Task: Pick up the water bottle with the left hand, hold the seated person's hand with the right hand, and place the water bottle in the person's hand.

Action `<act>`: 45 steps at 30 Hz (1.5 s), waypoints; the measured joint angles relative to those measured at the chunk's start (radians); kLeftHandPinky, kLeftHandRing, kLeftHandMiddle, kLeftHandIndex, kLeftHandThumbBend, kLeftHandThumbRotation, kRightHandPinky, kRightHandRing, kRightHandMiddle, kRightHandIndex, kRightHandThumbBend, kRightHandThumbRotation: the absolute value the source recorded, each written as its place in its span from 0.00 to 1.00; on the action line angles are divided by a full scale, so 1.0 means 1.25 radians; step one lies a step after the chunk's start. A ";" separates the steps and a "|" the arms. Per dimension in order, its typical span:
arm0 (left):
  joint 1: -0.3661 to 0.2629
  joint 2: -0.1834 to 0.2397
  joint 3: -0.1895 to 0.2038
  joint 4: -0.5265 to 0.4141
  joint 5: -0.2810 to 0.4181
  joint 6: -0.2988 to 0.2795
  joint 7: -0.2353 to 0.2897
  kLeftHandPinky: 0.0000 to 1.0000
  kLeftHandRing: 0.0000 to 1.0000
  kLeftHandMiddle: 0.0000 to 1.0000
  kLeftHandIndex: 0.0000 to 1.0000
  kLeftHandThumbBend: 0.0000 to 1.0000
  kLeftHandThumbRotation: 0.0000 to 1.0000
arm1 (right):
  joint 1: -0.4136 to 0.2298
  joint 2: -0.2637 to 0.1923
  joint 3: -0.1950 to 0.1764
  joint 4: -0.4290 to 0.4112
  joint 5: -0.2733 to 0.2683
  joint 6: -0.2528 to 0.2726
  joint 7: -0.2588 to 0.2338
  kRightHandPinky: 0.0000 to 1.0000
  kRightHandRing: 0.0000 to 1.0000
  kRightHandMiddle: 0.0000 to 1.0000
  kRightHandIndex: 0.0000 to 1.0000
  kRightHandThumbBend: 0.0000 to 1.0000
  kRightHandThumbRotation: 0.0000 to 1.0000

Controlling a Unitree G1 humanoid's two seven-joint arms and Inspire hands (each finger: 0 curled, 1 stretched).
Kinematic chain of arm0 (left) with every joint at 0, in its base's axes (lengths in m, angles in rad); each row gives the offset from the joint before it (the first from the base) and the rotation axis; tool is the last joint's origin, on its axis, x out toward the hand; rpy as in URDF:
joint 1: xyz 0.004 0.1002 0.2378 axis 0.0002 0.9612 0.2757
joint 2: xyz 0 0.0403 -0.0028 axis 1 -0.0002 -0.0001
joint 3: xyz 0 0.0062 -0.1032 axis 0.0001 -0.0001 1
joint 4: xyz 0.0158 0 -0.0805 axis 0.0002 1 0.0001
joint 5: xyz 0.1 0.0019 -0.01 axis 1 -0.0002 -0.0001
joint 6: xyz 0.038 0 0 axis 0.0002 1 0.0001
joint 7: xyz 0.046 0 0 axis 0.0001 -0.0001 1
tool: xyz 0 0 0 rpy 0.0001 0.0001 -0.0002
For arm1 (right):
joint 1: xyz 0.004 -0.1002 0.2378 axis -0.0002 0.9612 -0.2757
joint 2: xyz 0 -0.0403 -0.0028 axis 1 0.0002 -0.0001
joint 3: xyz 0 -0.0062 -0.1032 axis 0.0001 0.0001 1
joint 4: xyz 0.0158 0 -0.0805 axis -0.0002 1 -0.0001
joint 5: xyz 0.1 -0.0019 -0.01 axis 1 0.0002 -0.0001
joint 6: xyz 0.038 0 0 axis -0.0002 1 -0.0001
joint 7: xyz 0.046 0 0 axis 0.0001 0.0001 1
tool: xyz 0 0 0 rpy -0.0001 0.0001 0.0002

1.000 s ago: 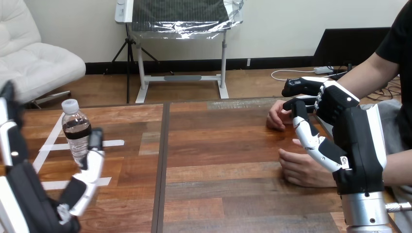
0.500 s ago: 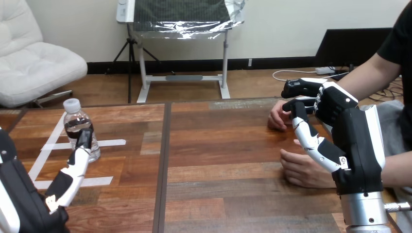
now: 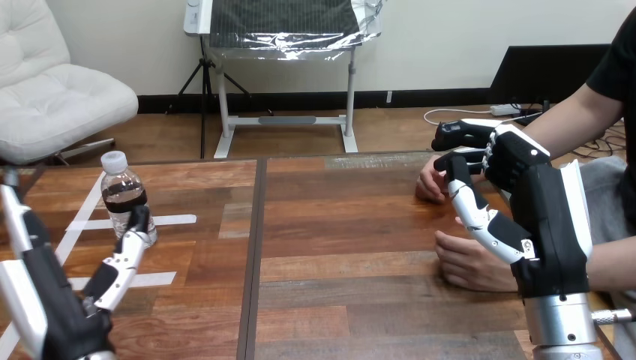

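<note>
Your left hand (image 3: 66,319) has its fingers (image 3: 124,255) spread open just beside the water bottle (image 3: 122,196). Your right hand (image 3: 519,161) hangs loosely open over the person's hand (image 3: 469,262).

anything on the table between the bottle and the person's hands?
Head view: nothing but bare table, its dark seam and a white tape strip beside the bottle.

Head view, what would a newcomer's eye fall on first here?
The clear plastic water bottle stands upright at the left of the wooden table, with the robot's open left hand close beside it. At right, the open right hand hangs over the person's two hands.
</note>
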 measured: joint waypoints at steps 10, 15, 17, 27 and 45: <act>-0.064 0.006 0.021 0.063 0.003 0.054 -0.040 0.94 0.97 0.98 0.98 0.81 0.41 | -0.008 -0.007 0.000 0.018 0.000 -0.012 0.004 0.45 0.54 0.61 0.62 0.28 0.00; -0.098 0.017 0.024 0.084 0.006 0.084 -0.056 0.93 0.97 0.98 0.98 0.81 0.41 | -0.014 -0.018 0.000 0.031 0.001 -0.022 0.006 0.44 0.53 0.61 0.61 0.28 0.00; -0.112 0.022 0.025 0.092 0.007 0.095 -0.060 0.92 0.96 0.98 0.98 0.81 0.41 | -0.016 -0.022 0.000 0.033 0.001 -0.023 0.006 0.44 0.53 0.60 0.61 0.28 0.00; -0.187 0.054 0.026 0.144 0.013 0.119 -0.072 0.88 0.94 0.96 0.97 0.80 0.38 | -0.020 -0.028 -0.001 0.034 0.000 -0.025 0.004 0.42 0.52 0.60 0.61 0.29 0.00; -0.331 0.106 0.027 0.306 0.033 0.126 -0.051 0.84 0.91 0.94 0.95 0.85 0.41 | -0.025 -0.028 0.000 0.038 -0.011 -0.024 0.003 0.44 0.55 0.61 0.61 0.30 0.00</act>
